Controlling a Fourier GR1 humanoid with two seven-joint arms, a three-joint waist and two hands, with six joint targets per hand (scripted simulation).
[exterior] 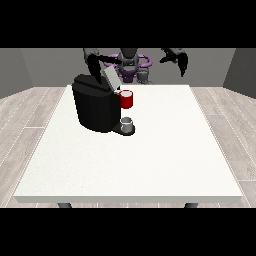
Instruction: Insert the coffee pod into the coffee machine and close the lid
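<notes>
walls: plain grey, meeting at corners left and right | floor [30,107]: pale wood-look planks with thin seams | furniture: large white table [150,160], dark legs showing under its near edge | light: even, soft, no strong shadows

No text, label, brand, number or sign could be read anywhere in the front view. The coffee machine [95,107] showed only plain black sides, its red pod holder [126,99] was unmarked, and the small grey cup [127,123] beneath it bore no print. The white desk [130,160] likewise carried no lettering or markings.
</notes>
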